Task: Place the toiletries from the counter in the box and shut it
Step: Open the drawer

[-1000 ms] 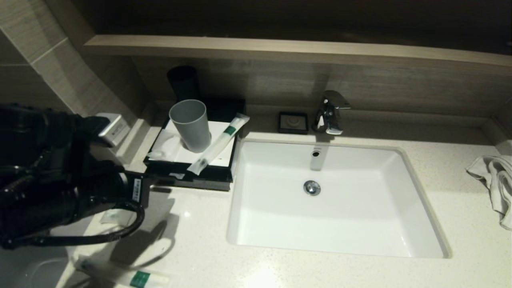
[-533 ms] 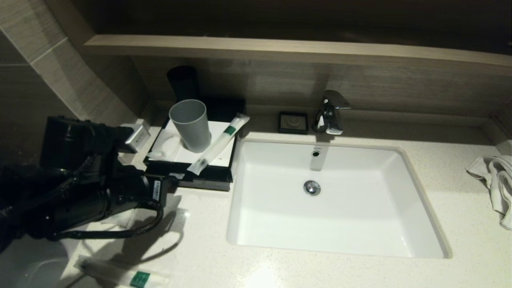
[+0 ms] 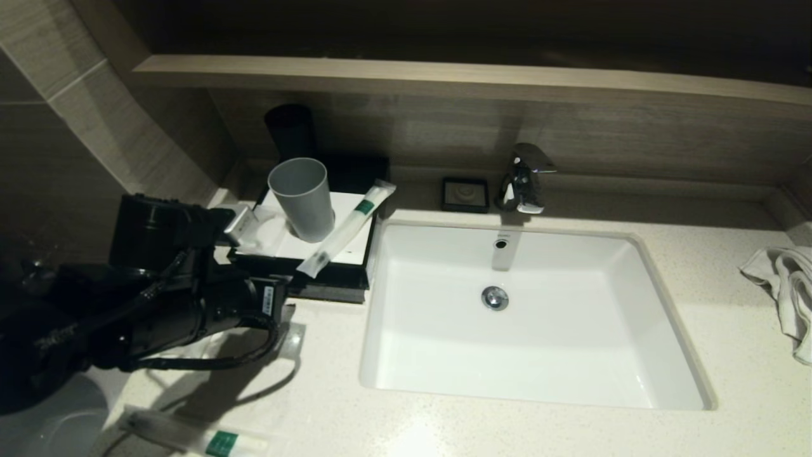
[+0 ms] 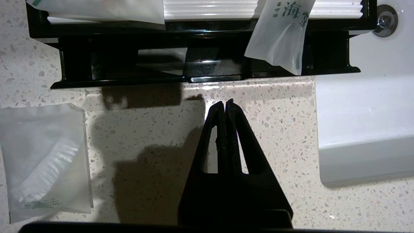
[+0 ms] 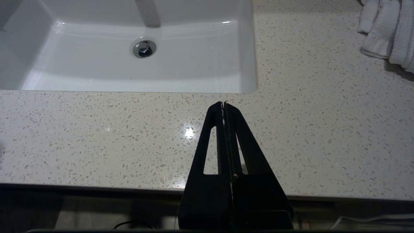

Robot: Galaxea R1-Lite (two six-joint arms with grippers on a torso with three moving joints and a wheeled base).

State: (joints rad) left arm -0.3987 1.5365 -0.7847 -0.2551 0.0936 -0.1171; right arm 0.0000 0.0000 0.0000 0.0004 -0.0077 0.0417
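Here I see the counter (image 3: 406,431), with the box (image 3: 330,279) left of the sink, its drawer (image 4: 207,61) ajar. My left gripper (image 4: 225,104), clenched and empty, points at the drawer front; a clear sachet (image 4: 45,161) lies nearby.

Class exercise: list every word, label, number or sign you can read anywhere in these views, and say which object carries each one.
"海": large green character on the translucent packet hanging over the box front; the second character beneath it is cut off, and the small print beside it is too small to read.
Clear sachet on the counter: a line of green print, too small to read.
Green labels on the long packets: no legible text.
White sticker on the left arm: unreadable.
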